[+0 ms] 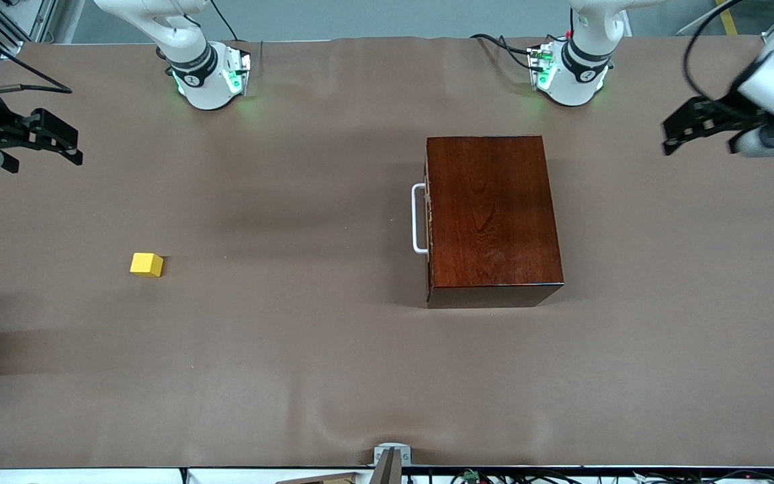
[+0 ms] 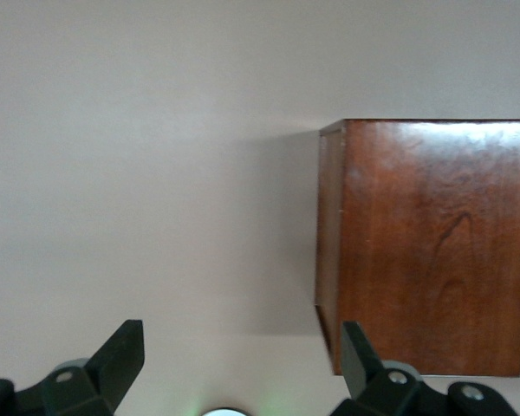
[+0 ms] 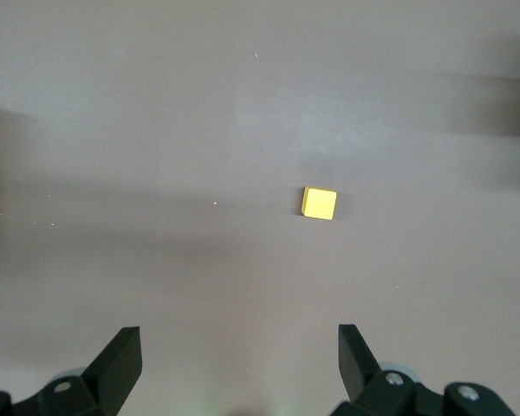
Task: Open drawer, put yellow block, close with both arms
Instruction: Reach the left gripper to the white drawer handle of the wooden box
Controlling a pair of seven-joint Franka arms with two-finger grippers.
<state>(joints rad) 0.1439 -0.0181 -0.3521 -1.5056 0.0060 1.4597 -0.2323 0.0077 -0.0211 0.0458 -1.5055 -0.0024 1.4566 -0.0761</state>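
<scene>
Yellow block (image 1: 146, 264) shows to right gripper (image 3: 240, 368); wooden box (image 2: 429, 247) to left gripper (image 2: 243, 368), both spread.

A wide table (image 1: 333, 376) is covered by a brown cloth with soft wrinkles. Two things lie directly on it. A glossy dark wooden box (image 1: 491, 215) is set toward the left arm's end, its drawer (image 1: 428, 222) closed flush and a white bar handle (image 1: 418, 218) turned toward the right arm's end. A small yellow block (image 1: 146, 264) rests well apart from the box, toward the right arm's end and slightly nearer the front camera.
</scene>
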